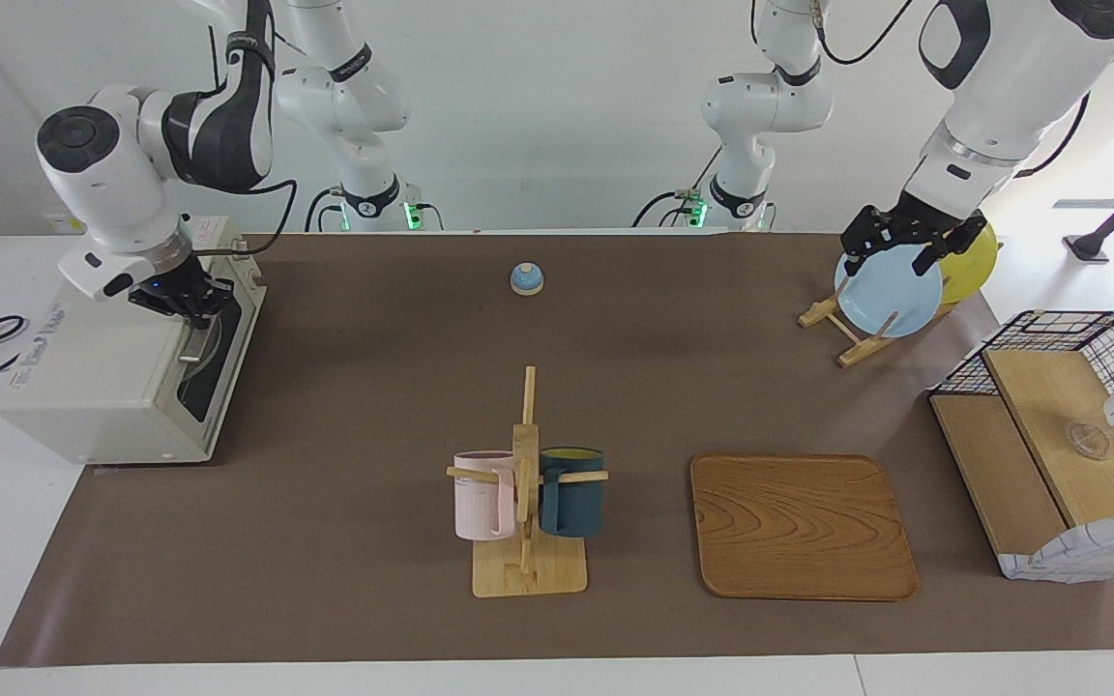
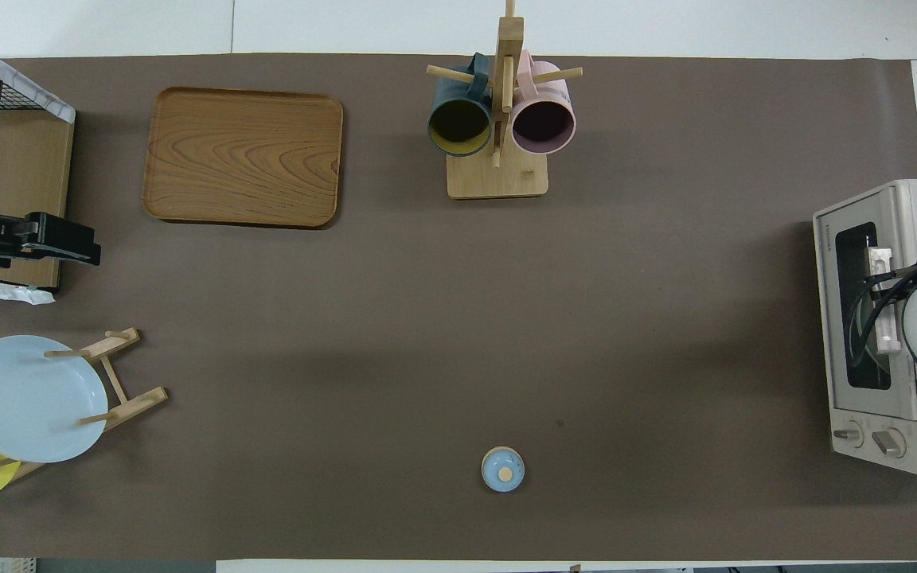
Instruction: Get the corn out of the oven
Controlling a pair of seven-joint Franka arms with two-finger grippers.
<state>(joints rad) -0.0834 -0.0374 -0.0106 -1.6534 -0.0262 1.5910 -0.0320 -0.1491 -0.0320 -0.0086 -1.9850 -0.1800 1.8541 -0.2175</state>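
1. The oven point(image 1: 122, 372) is sitting at the right arm's end of the surface, its dark glass door facing the middle of the brown mat point(image 1: 373, 406); two knobs are showing at the door end nearer the robots.
2. The right gripper point(image 1: 191, 307) is pressing down at the top edge of the oven door, its fingers drawn together at the silver handle point(image 2: 882, 302); whether they are actually clamping the bar cannot be told.
3. The door is looking closed or nearly so, and the corn is not showing in either view; only dim curved shapes are showing through the glass.
4. A small blue bell point(image 1: 527, 278) is resting near the edge of the surface closest to the robots, about midway along it.
5. A wooden mug tree point(image 1: 526, 503) is standing near the edge farthest from the robots, carrying a pink mug point(image 1: 483, 495) and a dark teal mug point(image 1: 571, 490).
6. A wooden tray point(image 1: 802, 527) is lying flat beside the mug tree, toward the left arm's end.
7. A wooden plate stand point(image 1: 857, 333) is holding a pale blue plate point(image 1: 891, 295) and a yellow plate point(image 1: 973, 261) upright near the corner by the left arm's base.
8. The left gripper point(image 1: 891, 253) is hanging high near the basket rack with its fingers spread wide, holding nothing.
9. A wire-and-wood basket rack point(image 1: 1050, 425) is occupying the left arm's end of the surface.
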